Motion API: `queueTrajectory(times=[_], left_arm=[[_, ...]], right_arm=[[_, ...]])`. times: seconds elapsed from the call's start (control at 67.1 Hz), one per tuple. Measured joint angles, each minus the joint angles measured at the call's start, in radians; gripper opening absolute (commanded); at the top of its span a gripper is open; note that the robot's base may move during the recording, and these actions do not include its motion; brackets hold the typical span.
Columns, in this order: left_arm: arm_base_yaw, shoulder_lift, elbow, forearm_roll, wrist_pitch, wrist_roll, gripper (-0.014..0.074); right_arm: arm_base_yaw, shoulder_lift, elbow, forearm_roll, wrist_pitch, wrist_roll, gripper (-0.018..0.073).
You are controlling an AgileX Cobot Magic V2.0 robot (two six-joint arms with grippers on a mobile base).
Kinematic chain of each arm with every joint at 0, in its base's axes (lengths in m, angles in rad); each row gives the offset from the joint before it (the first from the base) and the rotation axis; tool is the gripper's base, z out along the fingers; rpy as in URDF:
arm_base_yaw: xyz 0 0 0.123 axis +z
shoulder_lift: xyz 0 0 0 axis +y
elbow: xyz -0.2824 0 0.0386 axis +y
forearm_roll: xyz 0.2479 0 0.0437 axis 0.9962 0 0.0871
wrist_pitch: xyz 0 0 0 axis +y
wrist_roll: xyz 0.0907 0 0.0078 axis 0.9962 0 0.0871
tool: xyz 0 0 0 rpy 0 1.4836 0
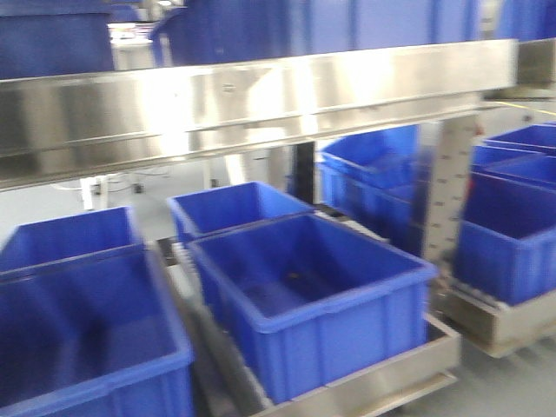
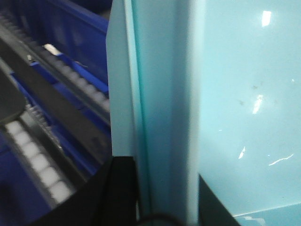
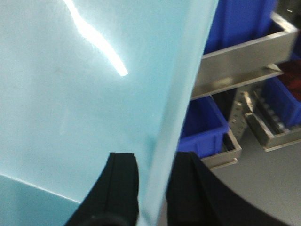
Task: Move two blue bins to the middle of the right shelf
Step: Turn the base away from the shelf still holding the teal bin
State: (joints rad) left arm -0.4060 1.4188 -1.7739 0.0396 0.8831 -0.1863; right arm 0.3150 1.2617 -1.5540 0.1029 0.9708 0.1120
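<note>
A pale turquoise blue bin [image 2: 244, 94] fills the left wrist view. My left gripper [image 2: 164, 193] is shut on its side wall, one black finger [image 2: 123, 188] outside and the other inside. In the right wrist view the same pale blue bin [image 3: 70, 94] fills the left, and my right gripper [image 3: 157, 186] is shut on its thin rim. I cannot tell whether a second bin is nested in it. The front view shows neither the bin nor the grippers. A shelf's steel front rail [image 1: 261, 95] crosses that view just ahead.
Dark royal-blue crates [image 1: 313, 295] stand on the lower tier, with more [image 1: 78, 347] at left and others [image 1: 508, 243] at right. A perforated upright [image 1: 447, 191] stands right of centre. Roller tracks [image 2: 35, 157] run below the left gripper. Grey floor [image 3: 263, 183] lies at lower right.
</note>
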Motion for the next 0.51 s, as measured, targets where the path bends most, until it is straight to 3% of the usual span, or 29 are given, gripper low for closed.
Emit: queueTrajectory(times=[0.507], left_arm=[[0.000,0.000,0.000,0.000,0.005,0.000,-0.0111]], right_arm=[[0.000,0.000,0.000,0.000,0.007,0.000,-0.0154]])
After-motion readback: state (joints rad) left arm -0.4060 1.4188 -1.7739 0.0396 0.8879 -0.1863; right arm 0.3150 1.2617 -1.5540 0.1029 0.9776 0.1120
